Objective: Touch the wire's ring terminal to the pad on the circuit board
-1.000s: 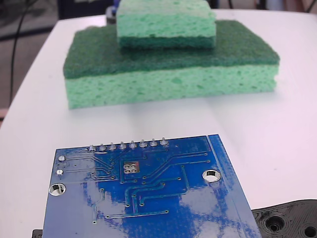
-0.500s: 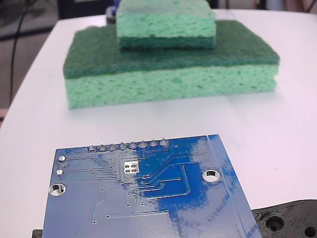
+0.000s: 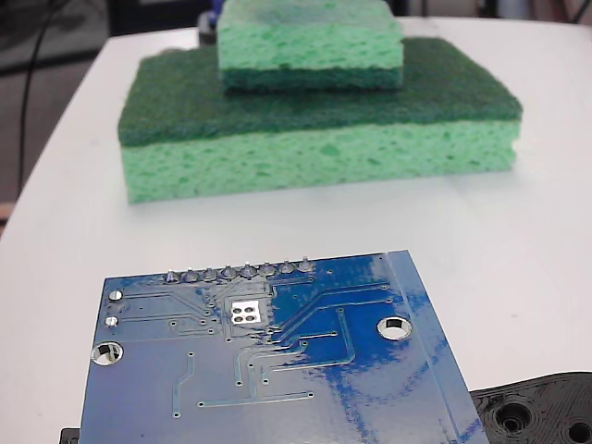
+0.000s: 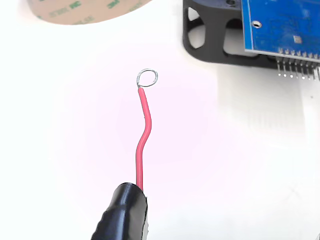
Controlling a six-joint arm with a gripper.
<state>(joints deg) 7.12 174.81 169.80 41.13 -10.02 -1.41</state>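
The blue circuit board lies at the near edge of the fixed view, its row of solder pins facing the sponges. The pad, a silver-white square with four dark dots, sits just below those pins with nothing touching it. In the wrist view the red wire rises from a black sleeve to the ring terminal, which hangs over white table. The ring is well left of the circuit board and apart from it. A small pale square there may be the pad. No gripper fingers show.
Two stacked green sponges stand behind the board. A black plastic part with holes lies at the board's right; in the wrist view the black part lies under the board's edge. A roll of tape sits at the top left.
Only the bright reflections on the glossy board have shifted. The board, pad and sponges have not moved.
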